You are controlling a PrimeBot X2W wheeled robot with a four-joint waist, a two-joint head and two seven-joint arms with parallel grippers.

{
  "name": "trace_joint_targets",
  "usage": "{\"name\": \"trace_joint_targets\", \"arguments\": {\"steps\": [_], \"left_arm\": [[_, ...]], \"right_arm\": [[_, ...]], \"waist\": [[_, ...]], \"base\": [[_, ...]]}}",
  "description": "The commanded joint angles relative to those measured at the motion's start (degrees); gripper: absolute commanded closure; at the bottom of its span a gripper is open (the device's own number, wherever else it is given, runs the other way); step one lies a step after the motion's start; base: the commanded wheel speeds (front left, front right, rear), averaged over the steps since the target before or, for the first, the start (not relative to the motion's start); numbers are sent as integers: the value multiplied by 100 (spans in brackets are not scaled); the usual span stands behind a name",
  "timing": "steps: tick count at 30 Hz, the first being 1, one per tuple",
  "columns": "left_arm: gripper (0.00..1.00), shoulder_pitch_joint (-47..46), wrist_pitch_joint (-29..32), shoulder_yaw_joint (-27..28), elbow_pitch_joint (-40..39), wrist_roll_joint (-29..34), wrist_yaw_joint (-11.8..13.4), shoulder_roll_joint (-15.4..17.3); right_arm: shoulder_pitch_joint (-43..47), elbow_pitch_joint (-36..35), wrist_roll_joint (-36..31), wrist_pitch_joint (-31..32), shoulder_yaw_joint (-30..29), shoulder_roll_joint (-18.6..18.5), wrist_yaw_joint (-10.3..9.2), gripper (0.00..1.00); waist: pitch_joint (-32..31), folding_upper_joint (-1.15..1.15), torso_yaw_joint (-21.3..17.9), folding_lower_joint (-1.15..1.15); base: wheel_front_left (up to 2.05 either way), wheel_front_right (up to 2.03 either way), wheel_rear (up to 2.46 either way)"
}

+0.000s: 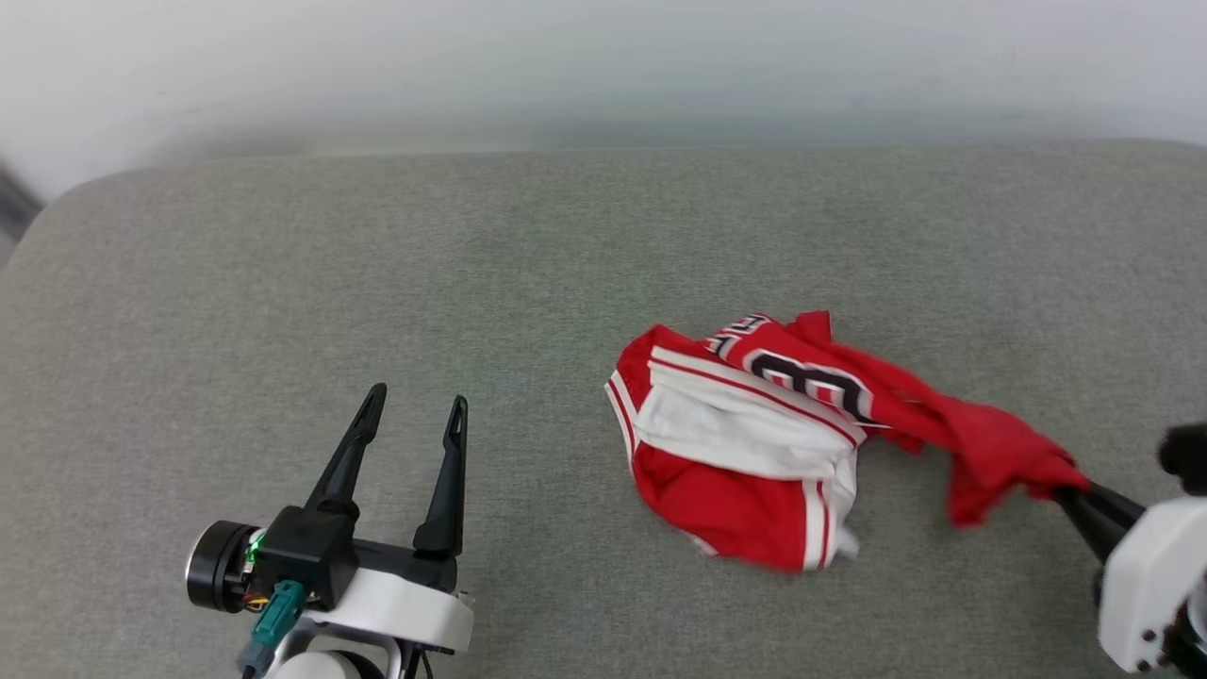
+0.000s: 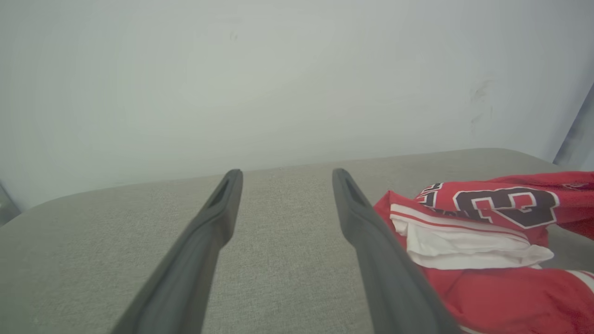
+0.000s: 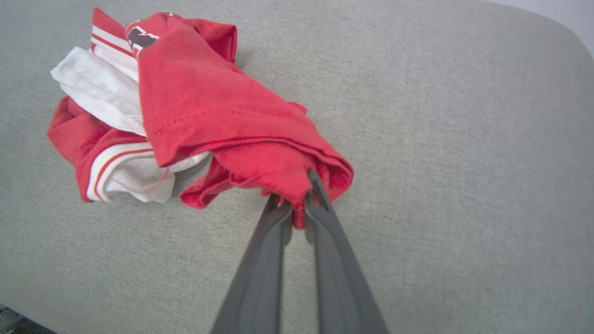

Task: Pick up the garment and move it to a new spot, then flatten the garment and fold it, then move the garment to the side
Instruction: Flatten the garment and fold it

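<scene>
Right gripper (image 3: 295,197) tight around garment (image 3: 209,106) edge

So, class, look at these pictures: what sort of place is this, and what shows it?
Probably an indoor room set up for testing: a broad grey fabric-covered surface against a plain pale wall, with one crumpled garment on it.

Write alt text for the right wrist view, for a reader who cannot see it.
The right gripper has its two dark jaws shut on a red edge of a crumpled red jersey with white panels, which lies on a grey fabric surface.
</scene>
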Motion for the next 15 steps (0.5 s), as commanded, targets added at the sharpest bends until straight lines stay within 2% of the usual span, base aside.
{"name": "trace_joint_targets", "arguments": {"steps": [1,7,13,15], "left_arm": [[0,-32,-15,-3,4,38,-23,-4],[0,-89,-15,-59,52,39,-41,-14],[0,-120,-15,-97,110,57,-65,-15],[0,-132,-15,-114,137,73,-75,-15]], "right_arm": [[261,-19,-170,141,-268,105,-4,100],[803,484,-576,299,-861,455,-4,100],[779,1415,-1071,-290,-998,584,-7,100],[643,1638,-1150,-601,-958,684,-6,0]], "waist": [[11,0,-71,-1],[45,0,-104,-1],[67,0,-81,-1],[53,0,-80,-1]], "base": [[0,0,0],[0,0,0],[0,0,0],[0,0,0]]}}
